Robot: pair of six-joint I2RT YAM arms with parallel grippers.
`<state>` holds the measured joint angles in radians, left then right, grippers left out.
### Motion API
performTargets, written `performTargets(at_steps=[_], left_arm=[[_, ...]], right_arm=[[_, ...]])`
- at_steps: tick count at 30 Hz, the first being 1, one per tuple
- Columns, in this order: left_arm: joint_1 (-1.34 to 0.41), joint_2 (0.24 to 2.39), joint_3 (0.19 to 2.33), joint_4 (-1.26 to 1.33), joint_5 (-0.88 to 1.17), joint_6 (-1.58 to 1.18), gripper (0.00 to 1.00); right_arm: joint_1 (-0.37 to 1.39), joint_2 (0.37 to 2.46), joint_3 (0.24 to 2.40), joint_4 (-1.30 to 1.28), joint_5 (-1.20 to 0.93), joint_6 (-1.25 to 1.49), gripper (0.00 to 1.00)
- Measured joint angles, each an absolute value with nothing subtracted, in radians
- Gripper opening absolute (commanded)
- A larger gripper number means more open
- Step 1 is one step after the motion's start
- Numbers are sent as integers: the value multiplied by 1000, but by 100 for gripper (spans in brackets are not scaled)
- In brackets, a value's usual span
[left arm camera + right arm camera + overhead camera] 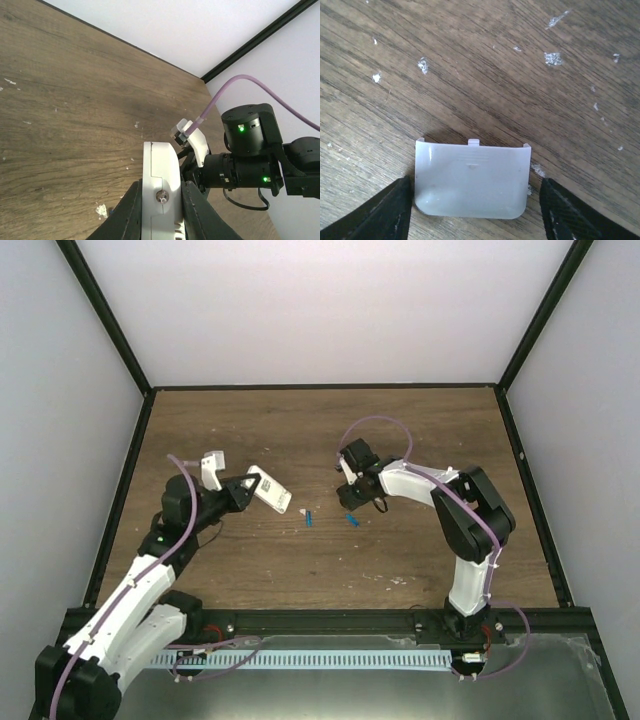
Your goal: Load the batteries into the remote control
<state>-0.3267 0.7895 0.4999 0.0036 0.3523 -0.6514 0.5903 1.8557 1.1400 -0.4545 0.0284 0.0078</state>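
— Where is the remote control [272, 491]?

— It is clamped in the left gripper [248, 488], over the left half of the table [420, 430], roughly midway between the far and near edges. In the left wrist view its white body sits edge-on, squeezed between the two dark fingers [131, 210]. Whether any part of it touches the wood cannot be told.

— And the batteries?

— Both lie on the wood near the middle of the table, slightly toward the near edge. The left-hand battery [309, 518] lies just past the remote's free end. The right-hand battery [352, 520] sits just beside the right gripper [347, 498], on its near side. The two are apart from each other.

— How does the right gripper stand?

— Its jaws are apart and point down at the table. The right wrist view shows a small white cover plate [471, 180] lying flat on the wood between that gripper's fingers [382, 215]. There is a narrow gap on each side, so neither finger touches it.

— Is anything in the remote's compartment?

— These views do not show it.
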Motion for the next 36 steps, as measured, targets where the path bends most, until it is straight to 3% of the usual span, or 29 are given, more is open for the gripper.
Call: performTargets(at_steps=[6,13,25,36], left_arm=[[-327,761,497,6,352,-662,6],[-327,708,371,81,326,-817,0],[-326,448,199,115,136,-1135,0],[-326,250,162,17,27,-1247,0]], right_arm=[[590,1851,1140,-471,28,23,70],[601,1790,1151,-512,-16,99,67],[758,1837,1332,-553,-110,290,54],[783,1936,1369,-600,-156,347,39]])
